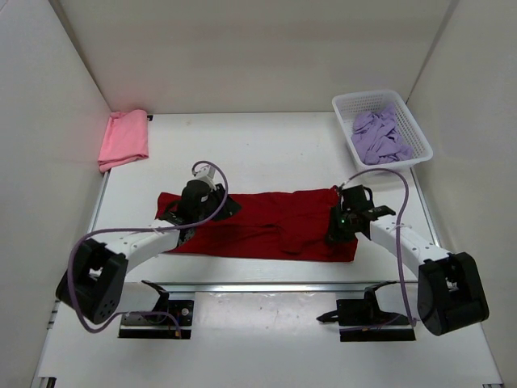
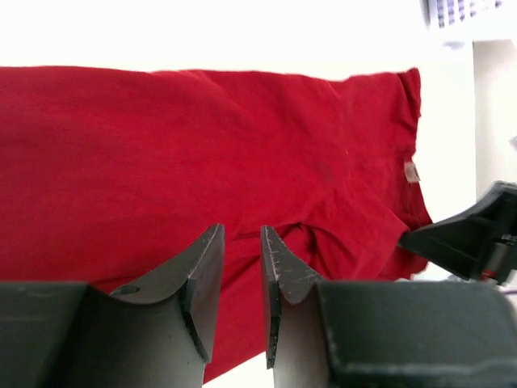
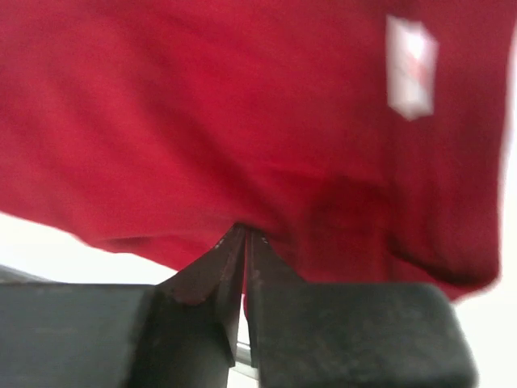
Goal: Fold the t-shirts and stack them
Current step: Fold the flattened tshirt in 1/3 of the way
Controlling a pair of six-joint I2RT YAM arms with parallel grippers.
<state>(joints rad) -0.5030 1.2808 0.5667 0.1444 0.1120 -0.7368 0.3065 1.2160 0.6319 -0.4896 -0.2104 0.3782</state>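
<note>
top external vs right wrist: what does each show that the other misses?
Top external only: the folded pink t-shirt at the far left, and the lavender t-shirt in the white basket at the far right. Right wrist only: the white label on the dark red t-shirt, and the right gripper shut on its hem. Shared: the dark red t-shirt and the right gripper on it.
</note>
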